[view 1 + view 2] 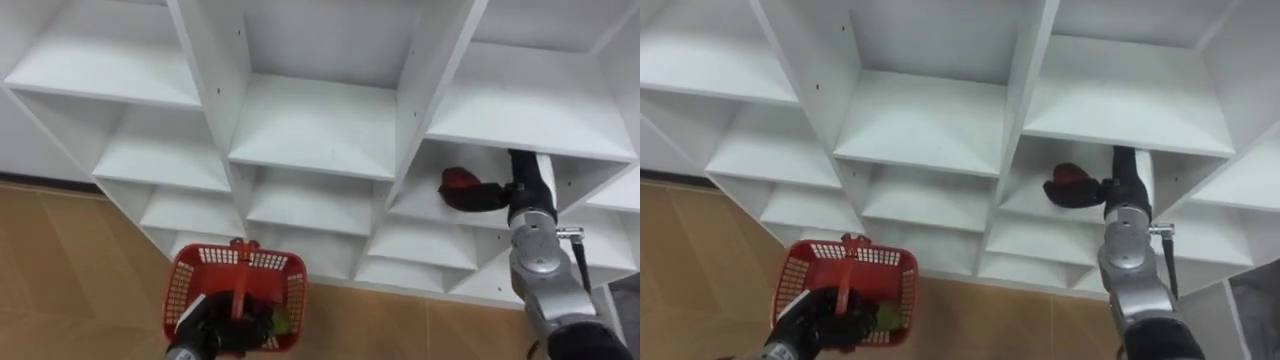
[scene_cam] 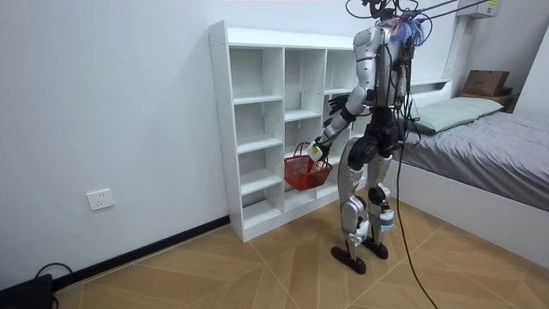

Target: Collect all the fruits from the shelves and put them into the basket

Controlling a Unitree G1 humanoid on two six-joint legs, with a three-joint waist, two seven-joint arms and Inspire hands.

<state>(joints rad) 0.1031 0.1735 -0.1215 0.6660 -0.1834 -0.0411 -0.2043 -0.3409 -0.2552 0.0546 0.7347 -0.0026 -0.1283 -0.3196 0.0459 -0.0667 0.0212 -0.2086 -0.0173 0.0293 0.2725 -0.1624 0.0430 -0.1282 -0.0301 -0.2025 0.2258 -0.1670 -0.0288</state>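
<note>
Room view placed the robot standing between the white closet (image 2: 221,129) and a bed (image 2: 480,146). The eye views added detail: right hand (image 1: 494,194) open at a red fruit (image 1: 455,180) in a closet compartment, left hand (image 1: 215,330) gripping the red basket (image 1: 184,278) by its handle, a green fruit (image 1: 281,322) inside.

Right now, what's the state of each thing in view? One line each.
left hand: shut on the handle of the red basket.
red basket: upright, held off the floor.
green item: lying in the basket.
right hand: reached into a closet compartment, open at the red fruit.
red fruit: inside that compartment, not gripped.
closet: open-fronted, no doors.
</note>
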